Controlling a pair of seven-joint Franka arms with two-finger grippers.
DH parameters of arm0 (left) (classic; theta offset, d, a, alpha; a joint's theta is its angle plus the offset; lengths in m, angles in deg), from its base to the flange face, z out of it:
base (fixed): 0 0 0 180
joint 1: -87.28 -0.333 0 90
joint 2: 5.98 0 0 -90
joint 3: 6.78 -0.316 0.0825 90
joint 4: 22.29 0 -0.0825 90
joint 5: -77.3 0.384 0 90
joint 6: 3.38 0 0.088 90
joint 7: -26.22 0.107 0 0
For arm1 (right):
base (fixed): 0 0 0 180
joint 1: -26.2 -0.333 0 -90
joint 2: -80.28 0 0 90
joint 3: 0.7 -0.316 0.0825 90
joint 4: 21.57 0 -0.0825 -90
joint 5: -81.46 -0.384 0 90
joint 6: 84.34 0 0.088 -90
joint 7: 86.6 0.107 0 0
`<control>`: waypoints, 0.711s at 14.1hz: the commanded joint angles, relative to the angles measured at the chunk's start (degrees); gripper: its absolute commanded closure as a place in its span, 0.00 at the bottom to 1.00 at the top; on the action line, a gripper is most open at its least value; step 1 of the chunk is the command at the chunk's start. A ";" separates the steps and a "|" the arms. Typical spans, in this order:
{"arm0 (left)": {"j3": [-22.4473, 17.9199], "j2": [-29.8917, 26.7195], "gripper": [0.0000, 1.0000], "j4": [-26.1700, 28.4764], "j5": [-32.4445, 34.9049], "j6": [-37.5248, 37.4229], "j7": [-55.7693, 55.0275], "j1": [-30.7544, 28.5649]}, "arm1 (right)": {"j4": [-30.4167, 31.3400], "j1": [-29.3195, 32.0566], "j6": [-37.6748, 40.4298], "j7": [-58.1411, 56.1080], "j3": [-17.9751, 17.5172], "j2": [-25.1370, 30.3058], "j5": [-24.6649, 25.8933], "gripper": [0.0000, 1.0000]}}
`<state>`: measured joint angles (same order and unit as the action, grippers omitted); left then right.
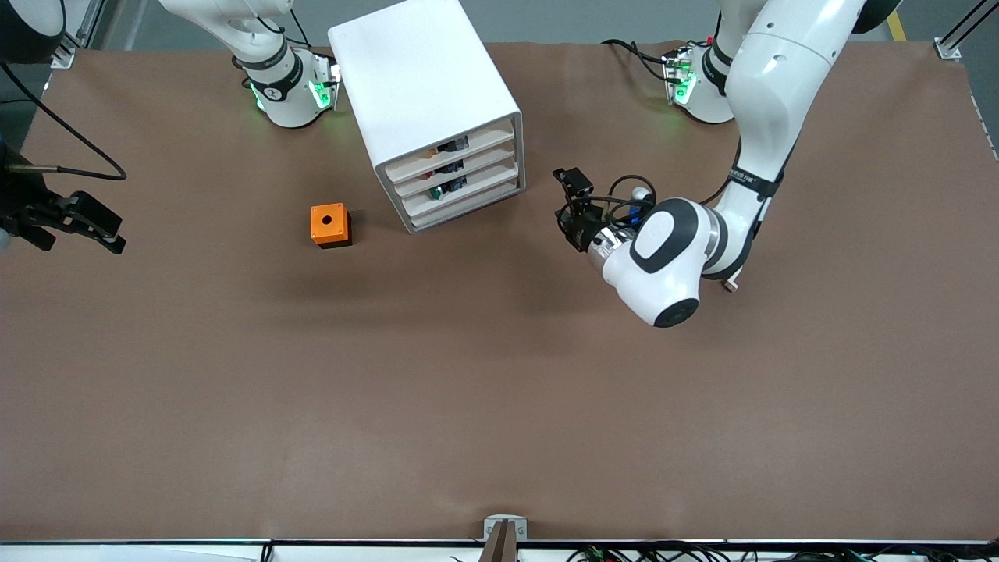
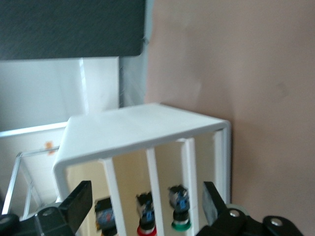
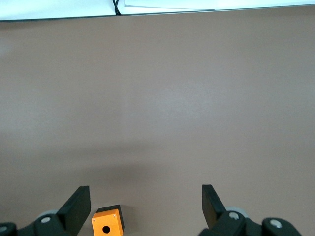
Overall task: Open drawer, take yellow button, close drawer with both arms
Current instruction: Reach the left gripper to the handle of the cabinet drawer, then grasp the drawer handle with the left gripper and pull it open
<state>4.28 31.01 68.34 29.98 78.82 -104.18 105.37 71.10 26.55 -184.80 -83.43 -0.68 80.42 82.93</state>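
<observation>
I am looking at a robotics lab bench, not a home or a shop. The table point(image 1: 499, 406) is one wide flat top covered in plain brown matting, and two white arm bases point(image 1: 293, 94) are bolted along its edge with green status lights glowing on them. Bundled black cables point(image 1: 62, 148) trail across one end and more wiring point(image 1: 648, 553) hangs off the edge nearest the front camera. Aluminium frame struts point(image 1: 964, 27) stand at the corners. The only furnishings are test props: a small white drawer cabinet point(image 1: 429, 101) and an orange cube with a hole point(image 1: 329, 224).
</observation>
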 commanded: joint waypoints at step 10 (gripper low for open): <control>-0.33 4.06 0.32 -1.51 -12.62 -0.65 -3.46 8.18 | 0.24 0.79 0.18 0.08 -0.46 0.38 0.21 0.00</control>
<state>4.31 33.83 68.11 18.58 78.74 -106.60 112.05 71.10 26.55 -184.75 -83.42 -0.65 80.42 82.93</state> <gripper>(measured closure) 0.278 0.000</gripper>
